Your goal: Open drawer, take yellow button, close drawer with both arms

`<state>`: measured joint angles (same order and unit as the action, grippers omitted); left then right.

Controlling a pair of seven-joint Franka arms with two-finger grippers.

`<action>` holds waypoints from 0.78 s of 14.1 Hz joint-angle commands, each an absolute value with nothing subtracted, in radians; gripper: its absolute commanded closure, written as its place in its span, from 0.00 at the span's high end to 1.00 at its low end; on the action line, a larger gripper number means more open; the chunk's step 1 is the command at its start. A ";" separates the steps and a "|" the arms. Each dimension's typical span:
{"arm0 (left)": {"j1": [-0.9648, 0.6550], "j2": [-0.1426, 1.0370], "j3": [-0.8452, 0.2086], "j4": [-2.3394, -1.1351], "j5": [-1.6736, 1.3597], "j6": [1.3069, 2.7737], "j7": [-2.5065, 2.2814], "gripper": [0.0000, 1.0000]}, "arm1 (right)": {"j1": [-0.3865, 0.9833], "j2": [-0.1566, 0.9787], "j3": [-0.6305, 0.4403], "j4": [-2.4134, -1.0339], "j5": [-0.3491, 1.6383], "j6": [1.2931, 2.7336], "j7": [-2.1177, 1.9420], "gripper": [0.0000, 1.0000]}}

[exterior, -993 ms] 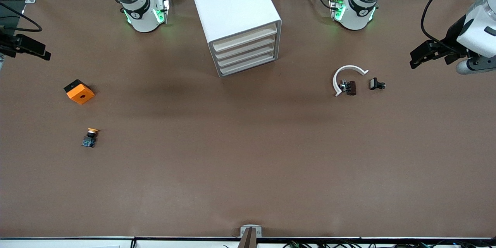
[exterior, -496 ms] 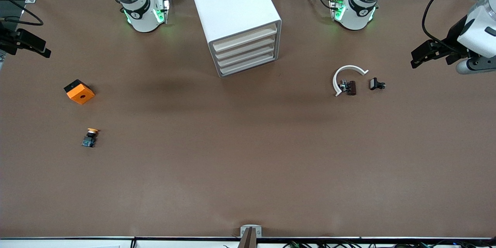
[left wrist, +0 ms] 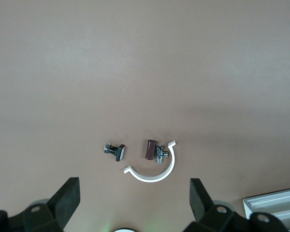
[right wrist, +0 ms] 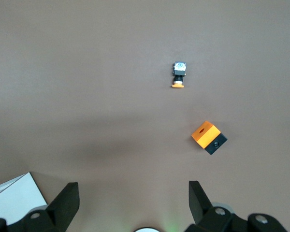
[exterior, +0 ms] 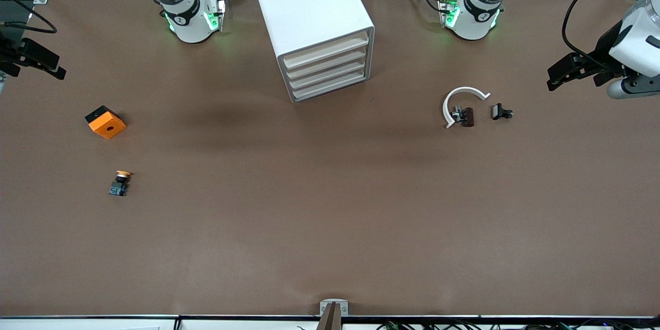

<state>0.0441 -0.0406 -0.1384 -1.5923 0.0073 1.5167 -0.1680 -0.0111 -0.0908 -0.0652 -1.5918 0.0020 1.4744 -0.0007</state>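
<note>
Left gripper and right gripper both spread wide, empty, aloft well apart from cabinet; drawer shut; button nearer the front camera than cabinet, toward the right arm's end.

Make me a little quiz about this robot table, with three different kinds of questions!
1. True or false: the top drawer of the white cabinet is pulled out.
2. Which lies nearer the front camera: the button or the orange block?
3. Pick one. The left pincer and right pincer are: A) both open and empty, B) both holding something, C) one holding the button.

Key: 1. False, it is shut. 2. The button. 3. A.
</note>
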 commanded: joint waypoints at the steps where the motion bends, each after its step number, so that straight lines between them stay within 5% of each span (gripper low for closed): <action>1: 0.054 -0.049 -0.137 -1.582 -0.006 1.506 -0.109 1.00 | -0.017 -0.120 -0.081 -1.628 0.020 1.514 -0.049 1.00; 11: 0.055 -0.049 -0.137 -1.562 0.000 1.486 -0.117 1.00 | -0.012 -0.120 -0.081 -1.629 0.020 1.519 -0.058 1.00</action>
